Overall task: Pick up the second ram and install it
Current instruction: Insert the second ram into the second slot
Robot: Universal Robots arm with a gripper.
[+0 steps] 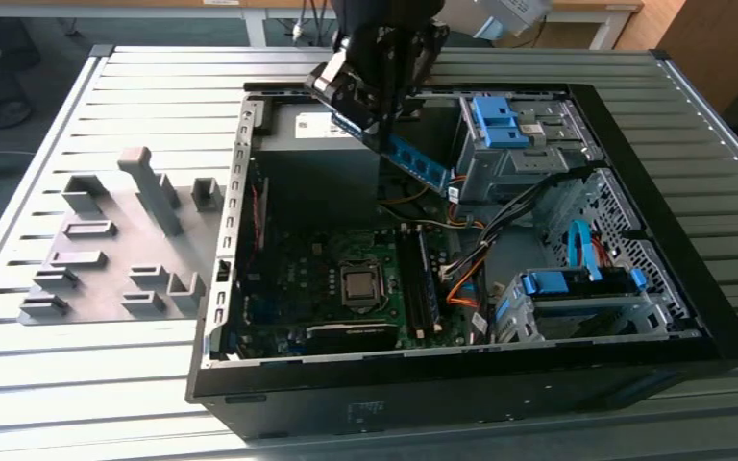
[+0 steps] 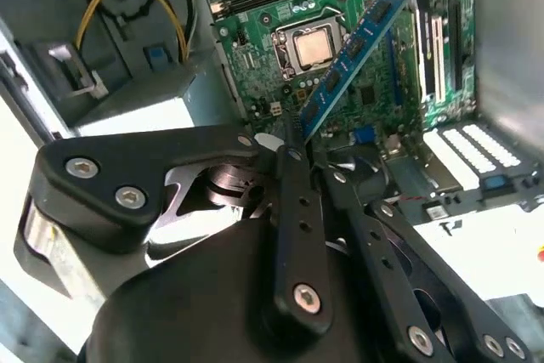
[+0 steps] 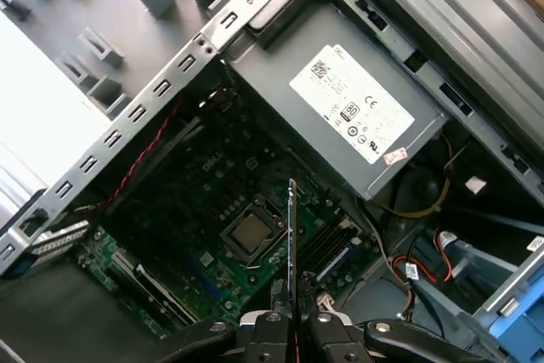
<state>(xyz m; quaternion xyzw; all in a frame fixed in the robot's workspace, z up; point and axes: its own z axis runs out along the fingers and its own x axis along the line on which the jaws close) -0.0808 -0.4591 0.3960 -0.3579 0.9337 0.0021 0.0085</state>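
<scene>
Pinched near its middle between black fingers (image 2: 293,146), long thin blue circuit-board stick (image 2: 353,53) hanging tilted above green motherboard (image 1: 343,279) inside open black computer case (image 1: 676,288). Risk: canted seating, jamming slot or striking neighbouring stick.

I see the second ram (image 1: 418,161) as a long, thin blue stick with a row of black chips, hanging tilted in the air above the open computer case; in the second wrist view (image 2: 353,50) it slants over the green motherboard
</scene>
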